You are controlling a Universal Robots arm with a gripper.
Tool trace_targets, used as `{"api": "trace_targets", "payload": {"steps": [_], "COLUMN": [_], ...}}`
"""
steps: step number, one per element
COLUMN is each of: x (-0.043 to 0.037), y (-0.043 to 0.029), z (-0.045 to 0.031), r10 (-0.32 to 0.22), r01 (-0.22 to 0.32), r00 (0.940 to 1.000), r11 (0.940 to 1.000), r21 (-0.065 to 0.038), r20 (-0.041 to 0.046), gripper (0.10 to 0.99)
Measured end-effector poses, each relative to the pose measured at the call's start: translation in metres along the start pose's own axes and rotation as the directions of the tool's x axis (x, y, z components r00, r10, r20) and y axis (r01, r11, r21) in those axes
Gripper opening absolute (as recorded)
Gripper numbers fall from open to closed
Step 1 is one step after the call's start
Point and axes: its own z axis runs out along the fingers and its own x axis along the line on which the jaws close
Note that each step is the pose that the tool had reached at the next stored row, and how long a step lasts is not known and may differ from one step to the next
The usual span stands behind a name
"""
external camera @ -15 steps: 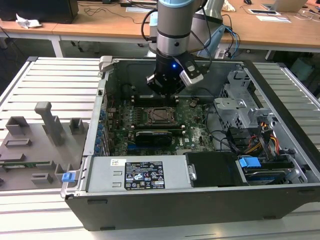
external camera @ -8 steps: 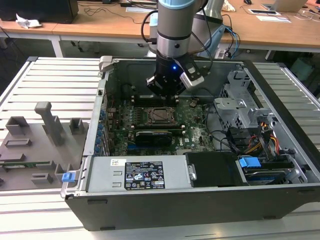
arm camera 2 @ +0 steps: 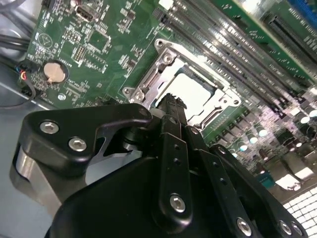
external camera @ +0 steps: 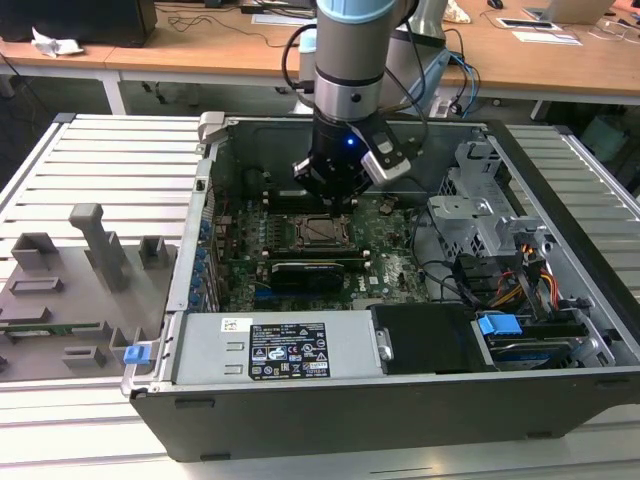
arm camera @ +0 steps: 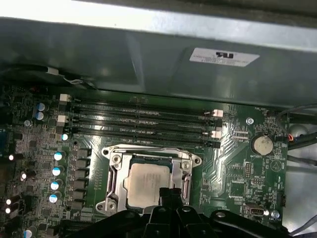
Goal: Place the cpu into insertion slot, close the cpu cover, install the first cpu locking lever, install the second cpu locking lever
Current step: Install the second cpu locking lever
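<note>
With fingers together, the hand [arm camera: 171, 196] hovers just over the cover [arm camera: 148, 161] around the chip [arm camera: 148, 182]; pressing off-centre could scratch it.

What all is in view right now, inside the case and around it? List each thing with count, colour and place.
cpu: one, silver-grey, seated in the insertion slot
insertion slot: one, metal-rimmed, on the motherboard under the gripper
cpu cover: one, silver frame, lying around the cpu
motherboard: one, green, on the case floor
RAM slots: about eight, black, in two banks, one on each side of the slot
coin battery: one, silver, on the board near cables
graphics card: one, black, beside the slot in the exterior view
power supply: one, grey with a label, along the case's near wall
fixture tray: one, grey, on the exterior view's left
desk: one, wooden, behind the case
gripper: one, black, fingertips together at the slot's edge
</note>
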Motion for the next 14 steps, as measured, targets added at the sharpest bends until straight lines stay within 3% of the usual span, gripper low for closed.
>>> {"api": "trace_targets", "payload": {"steps": [3, 10, 14], "x": [0.0004, 0.0004, 0.0008], "y": [-0.0044, -0.0056, -0.0101], "z": [-0.0002, -0.0043, -0.0045], "r10": [0.000, 0.000, 0.000], "r01": [0.000, 0.000, 0.000], "r00": [1.0000, 1.0000, 1.0000], "r11": [1.0000, 1.0000, 1.0000], "r21": [0.000, 0.000, 0.000], "r20": [-0.0001, -0.0002, -0.0002], "gripper": [0.106, 0.106, 0.106]}}
